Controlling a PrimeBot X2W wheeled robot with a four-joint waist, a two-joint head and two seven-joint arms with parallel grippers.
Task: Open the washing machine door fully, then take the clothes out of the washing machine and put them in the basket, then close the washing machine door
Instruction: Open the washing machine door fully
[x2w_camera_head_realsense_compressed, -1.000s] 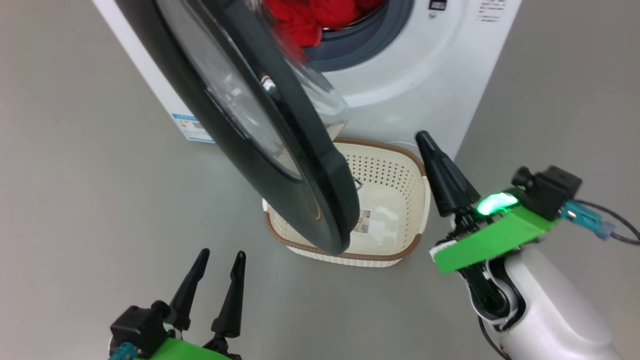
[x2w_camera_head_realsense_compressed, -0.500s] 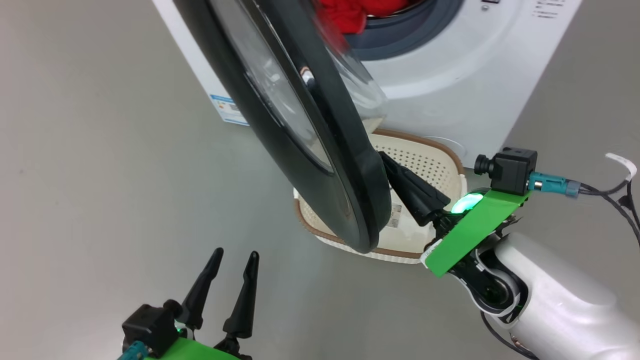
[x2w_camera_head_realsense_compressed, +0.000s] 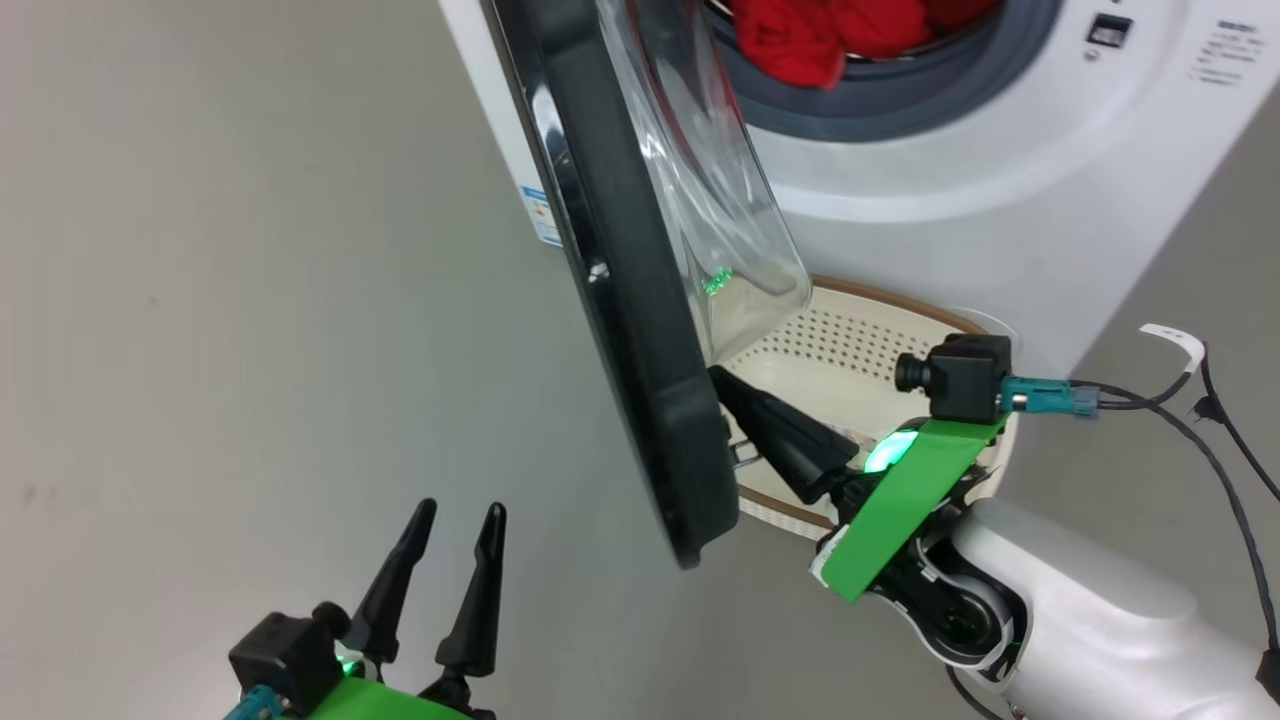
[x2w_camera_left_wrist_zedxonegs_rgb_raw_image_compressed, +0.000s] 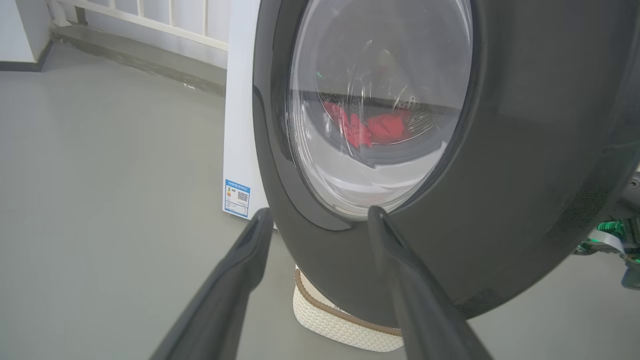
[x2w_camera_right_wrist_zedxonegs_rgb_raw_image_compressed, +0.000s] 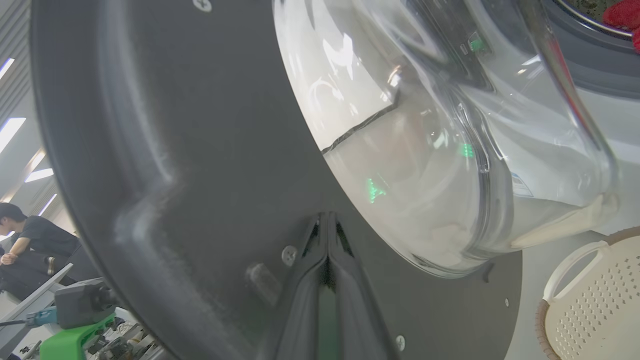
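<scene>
The washing machine (x2w_camera_head_realsense_compressed: 950, 200) stands at the upper right, with the red clothes (x2w_camera_head_realsense_compressed: 820, 30) in its drum. The washing machine door (x2w_camera_head_realsense_compressed: 620, 300) stands part open, edge-on to me, its glass bowl (x2w_camera_head_realsense_compressed: 730, 230) facing the machine. My right gripper (x2w_camera_head_realsense_compressed: 718, 374) is shut, its tip pressed against the door's inner face (x2w_camera_right_wrist_zedxonegs_rgb_raw_image_compressed: 175, 125) just below the glass, above the basket (x2w_camera_head_realsense_compressed: 900, 300). My left gripper (x2w_camera_head_realsense_compressed: 460, 508) hangs open and empty at the lower left, in front of the door's outer face (x2w_camera_left_wrist_zedxonegs_rgb_raw_image_compressed: 525, 150). Through the glass the clothes (x2w_camera_left_wrist_zedxonegs_rgb_raw_image_compressed: 385, 127) show.
The basket (x2w_camera_left_wrist_zedxonegs_rgb_raw_image_compressed: 340, 325) sits on the grey floor right under the door's lower edge, against the machine's front. Bare floor spreads to the left of the machine. A person (x2w_camera_right_wrist_zedxonegs_rgb_raw_image_compressed: 30, 240) sits far off beyond the door.
The head camera has shifted. My shut right gripper has moved left from beside the basket to the door's inner face, and the door has swung wider. The left gripper stays open.
</scene>
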